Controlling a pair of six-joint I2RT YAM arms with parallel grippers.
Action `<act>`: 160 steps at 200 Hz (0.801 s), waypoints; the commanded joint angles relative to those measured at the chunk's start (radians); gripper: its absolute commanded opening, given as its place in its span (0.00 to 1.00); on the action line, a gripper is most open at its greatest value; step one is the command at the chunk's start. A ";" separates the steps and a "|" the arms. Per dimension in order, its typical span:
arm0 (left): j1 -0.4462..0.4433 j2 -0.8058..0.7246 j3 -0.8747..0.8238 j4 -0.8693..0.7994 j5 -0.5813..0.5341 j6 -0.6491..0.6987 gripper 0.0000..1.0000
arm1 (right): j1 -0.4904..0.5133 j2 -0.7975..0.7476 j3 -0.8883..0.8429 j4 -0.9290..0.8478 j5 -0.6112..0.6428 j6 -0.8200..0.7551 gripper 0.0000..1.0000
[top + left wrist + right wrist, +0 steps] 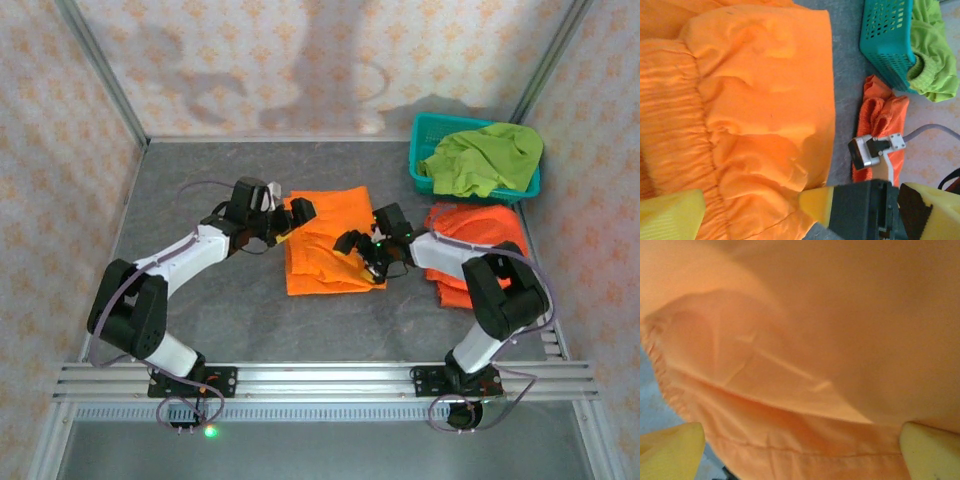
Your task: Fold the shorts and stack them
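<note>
A: Top external first. Left gripper (297, 218)?
B: At the left edge of the folded orange shorts (325, 255). Fingers apart, nothing pinched.
A: Right gripper (358, 255)?
B: At the right edge of the same shorts, facing the left one. Fingers apart too, no grip. The cloth lies flat on the tabletop (200, 170) between the two sets of fingers.
A: Left wrist view agrees?
B: Yes. Left fingers (670, 215), yellow-padded, sit low in view and spread wide. Orange cloth lies right ahead of them, with the gathered waistband toward their left and a smooth folded edge toward their right. Can't tell if the pads touch it.
A: Right wrist?
B: Right fingers (932, 450) sit at the two bottom corners, wide apart. Orange cloth is very close ahead, and a stitched hem runs across between them. It's blurry, so contact is unclear.
A: Other shorts?
B: A crumpled orange pile (485, 218) lies to the right of the right fingers, partly under that arm. It is near the folded pair but not touching it. The lime-green shorts (485, 158) drape over the teal basket (428, 135), farther back from the right fingers and well apart from the left ones.
A: Basket and pile?
B: Just beside each other. Can't tell if they touch.
</note>
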State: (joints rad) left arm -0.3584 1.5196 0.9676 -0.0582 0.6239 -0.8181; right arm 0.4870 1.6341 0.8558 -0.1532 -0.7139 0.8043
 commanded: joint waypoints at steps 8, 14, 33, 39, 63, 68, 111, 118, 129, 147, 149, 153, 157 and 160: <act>0.000 -0.061 -0.010 0.069 0.019 -0.050 1.00 | 0.050 -0.123 0.005 -0.028 -0.004 0.004 0.99; -0.004 -0.059 -0.016 0.082 0.024 -0.068 1.00 | 0.050 -0.160 0.020 -0.085 0.022 -0.031 0.99; -0.027 -0.039 -0.036 0.151 0.042 -0.139 1.00 | 0.034 -0.227 0.103 -0.294 0.128 -0.192 1.00; -0.040 -0.029 -0.039 0.173 0.046 -0.162 1.00 | 0.018 -0.228 0.126 -0.351 0.145 -0.236 1.00; -0.093 0.039 -0.049 0.256 0.050 -0.227 1.00 | -0.088 -0.211 0.174 -0.437 0.143 -0.334 1.00; -0.100 0.056 -0.049 0.265 0.050 -0.231 1.00 | -0.108 -0.205 0.180 -0.442 0.146 -0.349 1.00; -0.108 0.124 -0.085 0.184 -0.018 -0.180 1.00 | -0.183 -0.093 0.261 -0.479 0.109 -0.472 1.00; -0.107 0.126 -0.088 0.152 -0.030 -0.153 1.00 | -0.186 -0.072 0.272 -0.485 0.109 -0.489 0.99; -0.108 0.127 -0.098 0.106 -0.050 -0.119 1.00 | -0.185 -0.038 0.286 -0.488 0.105 -0.513 1.00; -0.105 0.128 -0.106 0.051 -0.082 -0.071 1.00 | -0.185 0.009 0.300 -0.480 0.103 -0.547 1.00; -0.105 0.128 -0.108 0.046 -0.085 -0.068 1.00 | -0.185 0.014 0.300 -0.478 0.105 -0.551 1.00; -0.104 0.127 -0.110 0.042 -0.090 -0.063 1.00 | -0.185 0.022 0.302 -0.473 0.106 -0.557 0.99; -0.104 0.126 -0.112 0.040 -0.097 -0.059 1.00 | -0.185 0.030 0.304 -0.463 0.109 -0.562 0.99; -0.104 0.128 -0.114 0.039 -0.099 -0.057 1.00 | -0.185 0.036 0.304 -0.458 0.112 -0.565 0.98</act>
State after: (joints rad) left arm -0.4686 1.6524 0.8753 0.0780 0.5930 -0.9512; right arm 0.3019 1.6283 1.1244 -0.5999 -0.6098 0.3222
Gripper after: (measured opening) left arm 0.998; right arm 0.993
